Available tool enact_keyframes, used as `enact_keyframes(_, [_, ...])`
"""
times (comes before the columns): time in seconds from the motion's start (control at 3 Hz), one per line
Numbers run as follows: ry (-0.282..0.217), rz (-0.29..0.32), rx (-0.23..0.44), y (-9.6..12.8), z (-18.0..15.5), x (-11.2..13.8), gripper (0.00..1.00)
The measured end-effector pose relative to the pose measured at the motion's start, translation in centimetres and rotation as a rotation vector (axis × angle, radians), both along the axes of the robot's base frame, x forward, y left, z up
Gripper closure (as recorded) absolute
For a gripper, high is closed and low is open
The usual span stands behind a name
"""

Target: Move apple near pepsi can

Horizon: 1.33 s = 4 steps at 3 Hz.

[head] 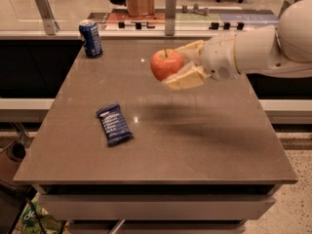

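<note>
Far left, target: small upright blue pepsi can with white and red markings and a silver top (90, 38), standing near the far-left corner of the flat grey-brown table (204, 145).
Left of centre, bystander: flat dark-blue snack bar wrapper (113, 125), lying on the table, well apart from can and fruit alike.
Centre, task object: round red-orange apple with a yellowish blush (165, 63), held in the air above the far middle of the table, to the right of the pepsi can and well apart from it.
Apple orientation: near-round, so no true long axis; stem axis roughly upright, short stem pointing up.
Right of centre, claw: cream-coloured two-finger gripper (178, 66), clamped on the apple, one finger above and behind, the other below; white arm reaching in from the right.
Risk, slip: smooth round skin in a two-point hold, likely to squirm out under a fast swing, then roll across or off the table.
Risk, collision: tall narrow can, probably tipped if apple or finger arrives too close or too low.
Risk, release: possible roll away from the can if let go from a height or off the fruit's base.
</note>
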State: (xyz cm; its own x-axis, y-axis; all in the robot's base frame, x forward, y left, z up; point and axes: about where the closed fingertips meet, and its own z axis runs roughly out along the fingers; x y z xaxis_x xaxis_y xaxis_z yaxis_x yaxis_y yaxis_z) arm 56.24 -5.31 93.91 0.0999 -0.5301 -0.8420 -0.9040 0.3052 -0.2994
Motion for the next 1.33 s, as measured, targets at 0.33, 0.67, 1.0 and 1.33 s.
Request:
enact_keyframes(0.33, [-0.023,-0.011,-0.015,1.8,2.3,3.1,1.0])
enact_keyframes(0.67, [-0.039,-0.03,-0.029,3.7,3.7,6.5,1.0])
enact_keyframes(1.0, [-0.034,-0.043,-0.045,6.0,3.5,9.6,1.0])
enact_keyframes(1.33, [-0.027,-0.053,-0.067,7.8,2.8,12.6,1.0])
